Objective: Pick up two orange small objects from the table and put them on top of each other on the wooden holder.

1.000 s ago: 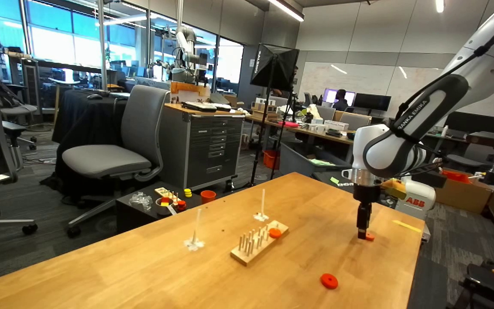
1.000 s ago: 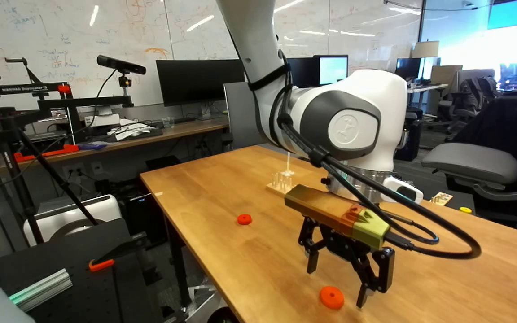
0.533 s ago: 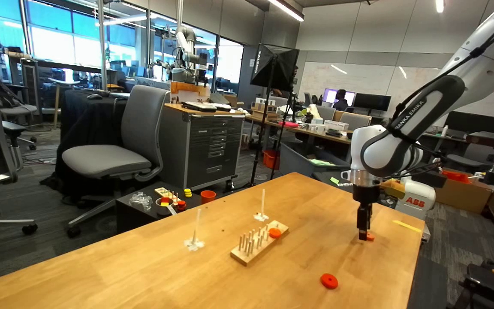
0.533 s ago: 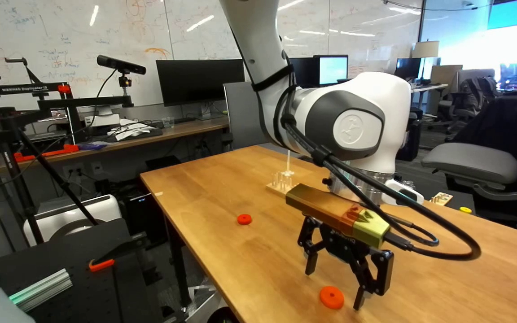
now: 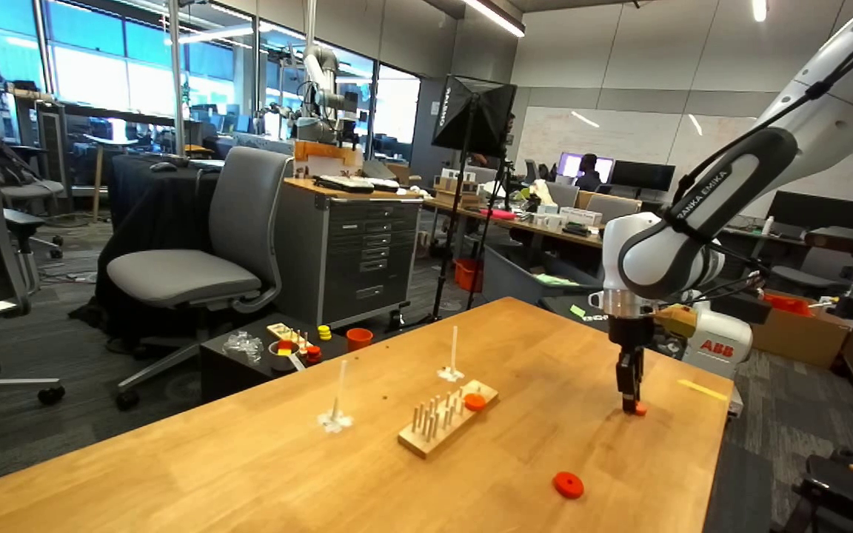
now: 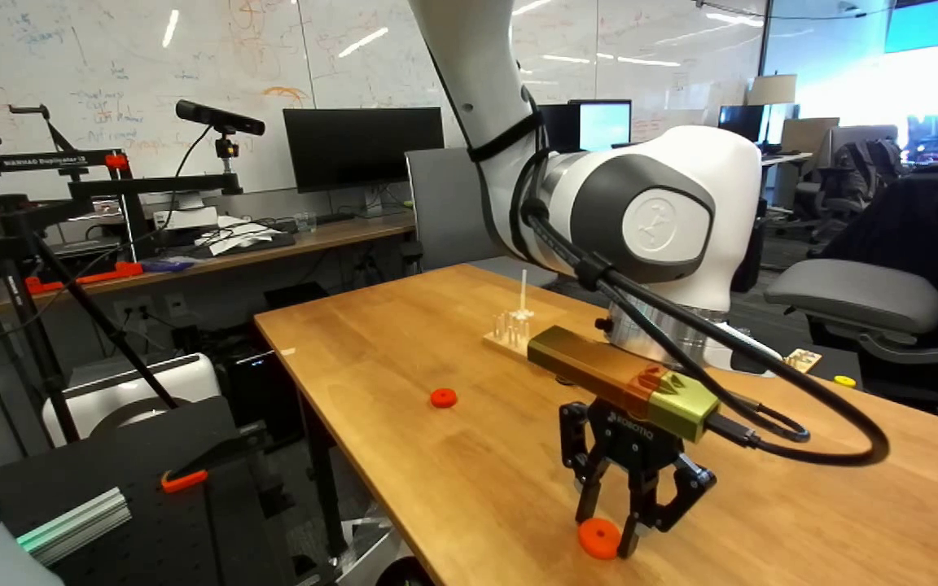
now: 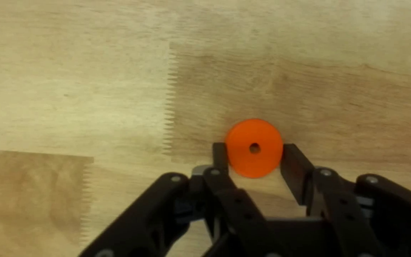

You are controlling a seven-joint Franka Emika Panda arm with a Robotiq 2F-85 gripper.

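gripper [image 7: 255, 157] pinches an orange disc [image 7: 254, 162] at the table [image 5: 530, 437]

the wrist view settles the grip: both fingers [image 7: 221, 157] touch the disc, on opposite sides, and the small hole in its middle faces the camera. in an exterior view just a sliver of the same disc [image 5: 641, 409] pokes out beside the dark fingers, low against the wood.

a loose disc [image 5: 568, 485] lies on the table, well apart from the gripper, in both exterior views. a third disc [image 5: 474, 402] sits toward one end of the pegged wooden holder [image 5: 466, 417] in an exterior view. in an exterior view the holder [image 6: 495, 342] is partly covered by an orange-and-olive housing [image 6: 607, 366] above the gripper. two thin upright stems [image 5: 455, 352] show near the holder in an exterior view; in an exterior view a single stem [image 6: 523, 289] rises behind it.

the table is smooth, honey-toned wood; close up, the wrist view picks out toothed seams [image 7: 170, 107] and patches of lighter and darker grain. a yellow strip [image 5: 702, 390] lies near an edge.

around it is a busy workroom: a grey chair [image 5: 182, 274], a dark drawer cabinet [image 5: 371, 259], and a low black stand [image 5: 230, 381] carrying an orange cup [image 5: 359, 339] and yellow pieces [image 5: 324, 332]. marker writing covers a whiteboard [image 6: 216, 65] behind a black monitor [image 6: 363, 150].
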